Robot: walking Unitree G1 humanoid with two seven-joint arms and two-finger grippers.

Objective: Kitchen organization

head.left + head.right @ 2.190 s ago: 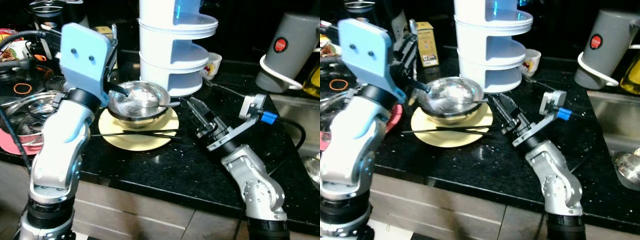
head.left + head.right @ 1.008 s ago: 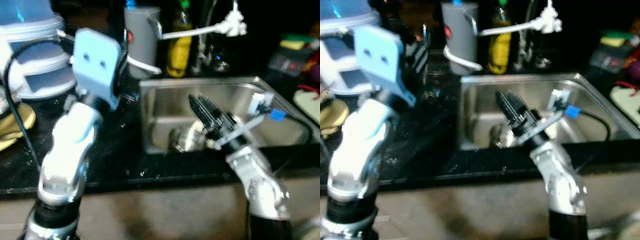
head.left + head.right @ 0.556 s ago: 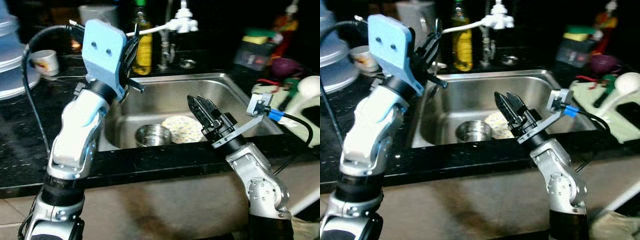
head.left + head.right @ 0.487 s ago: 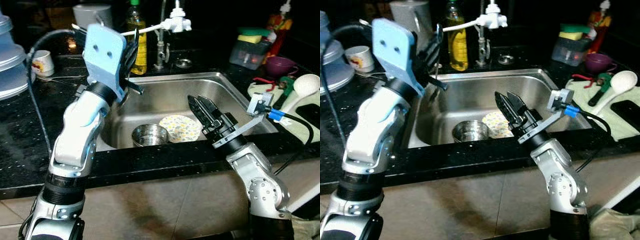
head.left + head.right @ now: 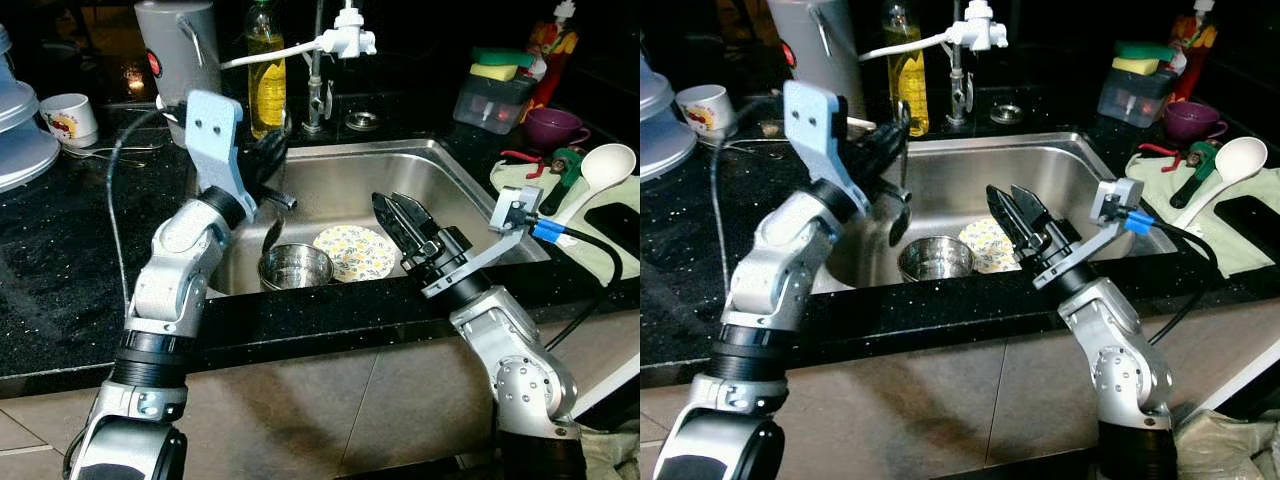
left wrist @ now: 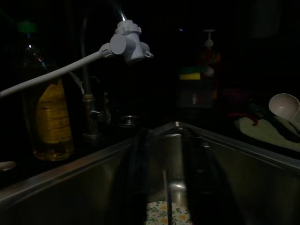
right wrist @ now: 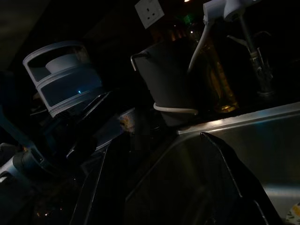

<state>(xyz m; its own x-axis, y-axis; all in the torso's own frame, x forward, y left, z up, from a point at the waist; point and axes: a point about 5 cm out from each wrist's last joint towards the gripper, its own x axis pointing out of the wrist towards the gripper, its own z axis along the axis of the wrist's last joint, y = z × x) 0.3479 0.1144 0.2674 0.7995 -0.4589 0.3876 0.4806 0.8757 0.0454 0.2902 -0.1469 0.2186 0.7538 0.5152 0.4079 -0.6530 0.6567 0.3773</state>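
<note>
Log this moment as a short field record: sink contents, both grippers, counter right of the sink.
sink: stainless, set in black counter
in sink: steel bowl beside floral plate
left gripper: over the sink's left edge, holding something thin and dark
right gripper: open, raised at the sink's front right, empty
right counter: white ladle on green cloth

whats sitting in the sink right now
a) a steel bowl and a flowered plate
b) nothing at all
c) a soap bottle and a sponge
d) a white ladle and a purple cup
a: the steel bowl and the flowered plate lie side by side on the bottom of the sink, between the left gripper and the right gripper.
</note>
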